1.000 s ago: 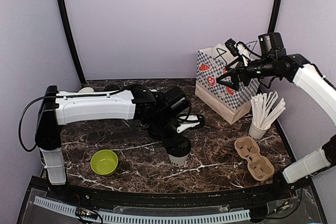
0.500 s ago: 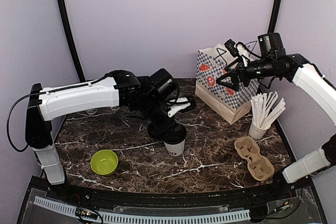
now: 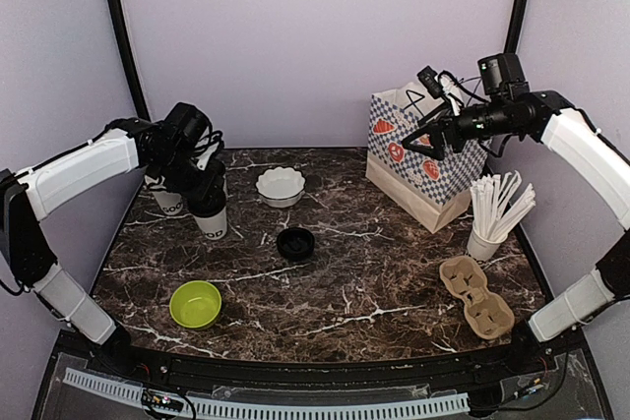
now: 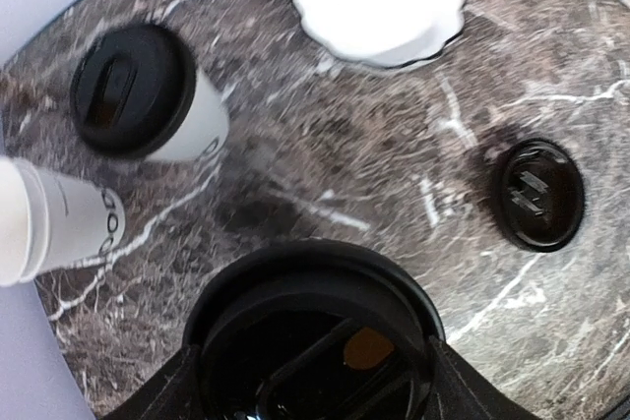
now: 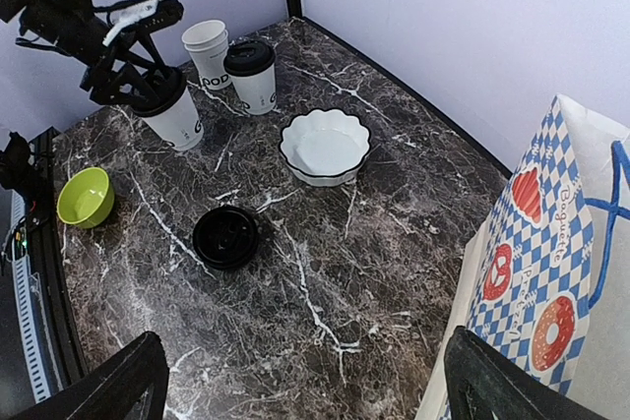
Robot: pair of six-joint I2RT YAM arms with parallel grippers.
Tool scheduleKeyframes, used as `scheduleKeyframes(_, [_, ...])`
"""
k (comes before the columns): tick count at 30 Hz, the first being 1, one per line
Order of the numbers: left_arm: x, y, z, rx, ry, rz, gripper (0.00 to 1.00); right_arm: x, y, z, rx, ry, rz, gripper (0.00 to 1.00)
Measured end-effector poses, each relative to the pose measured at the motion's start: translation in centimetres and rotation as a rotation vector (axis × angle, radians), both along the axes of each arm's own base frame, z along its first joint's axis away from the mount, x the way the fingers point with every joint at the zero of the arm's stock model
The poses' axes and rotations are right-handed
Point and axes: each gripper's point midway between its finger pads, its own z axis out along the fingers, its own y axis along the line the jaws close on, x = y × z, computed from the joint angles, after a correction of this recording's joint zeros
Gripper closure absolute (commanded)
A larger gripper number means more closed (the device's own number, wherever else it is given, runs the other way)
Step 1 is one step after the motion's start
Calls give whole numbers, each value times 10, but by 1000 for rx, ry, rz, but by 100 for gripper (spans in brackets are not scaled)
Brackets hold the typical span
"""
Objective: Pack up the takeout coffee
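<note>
Left gripper [image 3: 203, 194]: clamped from above on the black lid of a takeout coffee, one finger on either side of the rim, at the left rear of the marble table [image 3: 394, 272].
Held coffee cup [image 3: 214, 224]: white with black lettering, lid on. It is upright or nearly so. I cannot tell whether its base touches the tabletop or hangs just above it.
Second lidded cup [image 5: 251, 76]: stands near the back left corner, just behind the held one and apart from it.
Open cup [image 5: 207, 49]: white, lettered and lidless, just beside the second lidded cup on its wall side.
Loose black lid [image 3: 295, 243]: lies flat on the table, alone, near the middle.
White scalloped bowl [image 3: 280, 186]: behind the loose lid, towards the back wall.
Green bowl [image 3: 195, 303]: front left, well apart from the cups.
Right gripper [image 3: 418, 142]: fingers spread wide and holding nothing, in the air at the mouth of the paper bag.
Paper bag [image 3: 421, 166]: blue-checked with pretzel and doughnut prints, standing at the right rear.
Straw cup [image 3: 482, 243]: in front of the bag, by the right edge.
Cardboard cup carrier [image 3: 476, 297]: front right, just in front of the straw cup, with both wells bare.
</note>
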Motion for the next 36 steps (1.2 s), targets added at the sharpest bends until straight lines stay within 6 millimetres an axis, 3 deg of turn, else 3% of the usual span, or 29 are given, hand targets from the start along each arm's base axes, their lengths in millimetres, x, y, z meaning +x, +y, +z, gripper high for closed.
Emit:
scheduleKeyframes(3, [1, 37, -28, 27, 65, 110, 36, 2, -2, 5, 6, -9, -8, 1])
scheduleKeyframes(8, [6, 64, -39, 38, 80, 189, 33, 4, -4, 7, 9, -10, -17, 1])
scheduleKeyframes(20, [9, 69, -52, 38, 85, 204, 21, 7, -9, 7, 8, -7, -31, 1])
scheduleKeyframes(27, [9, 71, -55, 49, 93, 204, 13, 18, -20, 25, 18, -29, -69, 1])
scheduleKeyframes(33, [8, 72, -55, 59, 95, 204, 13, 19, -27, 28, 19, -20, -87, 1])
scheduleKeyframes(36, [8, 71, -50, 53, 96, 201, 17, 27, -36, 39, 28, -30, -114, 1])
